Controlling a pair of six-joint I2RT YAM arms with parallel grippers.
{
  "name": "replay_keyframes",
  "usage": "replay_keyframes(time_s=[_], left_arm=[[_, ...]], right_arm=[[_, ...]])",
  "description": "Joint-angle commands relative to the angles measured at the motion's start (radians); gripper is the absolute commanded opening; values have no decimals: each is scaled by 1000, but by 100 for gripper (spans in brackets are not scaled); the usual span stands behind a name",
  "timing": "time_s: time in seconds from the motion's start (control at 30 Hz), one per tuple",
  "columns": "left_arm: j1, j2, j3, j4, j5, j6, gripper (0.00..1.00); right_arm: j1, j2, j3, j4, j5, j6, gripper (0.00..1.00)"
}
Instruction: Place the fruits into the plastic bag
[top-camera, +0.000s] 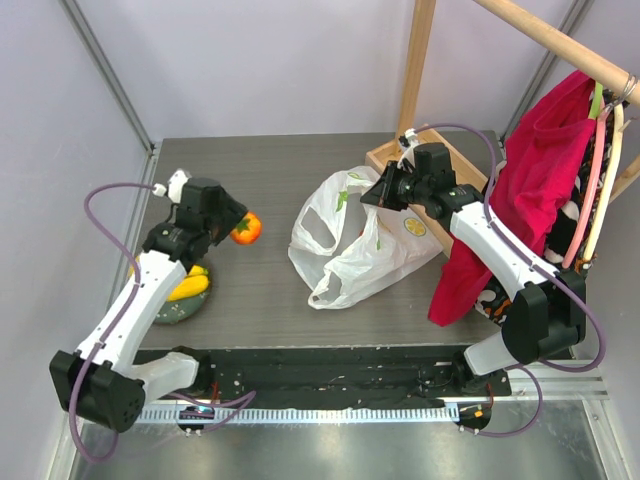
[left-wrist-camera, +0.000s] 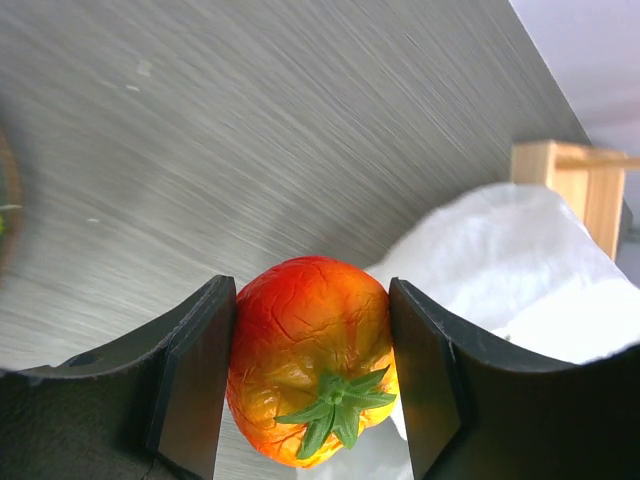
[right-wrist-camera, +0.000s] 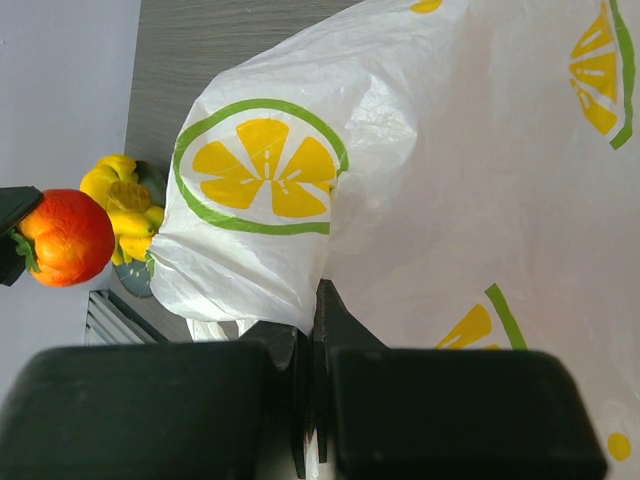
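Round red-orange fruit (left-wrist-camera: 305, 350) with a glossy, crinkled skin, shading to yellow low down, with a green star-shaped plastic calyx. Pinched on both sides by the flat black pads of the left gripper (top-camera: 238, 224), jaws part-way apart and pressed to the skin. Seen from above, at about nine o'clock from the middle of the table (top-camera: 262, 170), a grey surface with a fine brushed grain.

Plastic bag (top-camera: 350, 250) near the table's middle, reaching towards three o'clock: thin, white, translucent and creased, with loop handles and prints of yellow lemon slices ringed in green. Slumped in soft folds, mouth turned towards nine o'clock. Right gripper (top-camera: 372, 196) at the bag's twelve o'clock edge, black fingers squeezed together on a fold of the film.

At eight o'clock, partly under the left forearm, a round grey plate (top-camera: 172, 316) carrying a knobbly yellow banana bunch (top-camera: 190, 285); something green beside the bunch, too hidden to name.

At three o'clock, a limp red cloth (top-camera: 530, 170) draped from a pale wooden rail (top-camera: 560, 45), touching the right arm. At one o'clock, an upright wooden post (top-camera: 415, 70) on a flat wooden base (top-camera: 392, 158) just behind the bag.
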Motion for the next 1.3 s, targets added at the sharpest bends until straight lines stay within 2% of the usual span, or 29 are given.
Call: replay_keyframes(time_s=[0.0, 0.2, 0.4, 0.77, 1.0, 1.27], left_arm=[[-118, 58, 78, 96, -86, -71, 52], [-340, 167, 211, 160, -116, -91, 53], [-475, 301, 323, 229, -107, -86, 55], [-555, 517, 406, 306, -53, -89, 56], [-555, 540, 371, 256, -167, -37, 58], [-617, 628, 360, 296, -52, -43, 58]], right_arm=[[-3, -37, 31, 12, 10, -1, 1], [-3, -43, 29, 5, 20, -1, 1], [-3, -48, 28, -2, 21, -1, 1], [-5, -60, 25, -15, 23, -6, 1], [-3, -69, 23, -22, 23, -9, 1], [-3, -61, 23, -18, 20, -6, 1]])
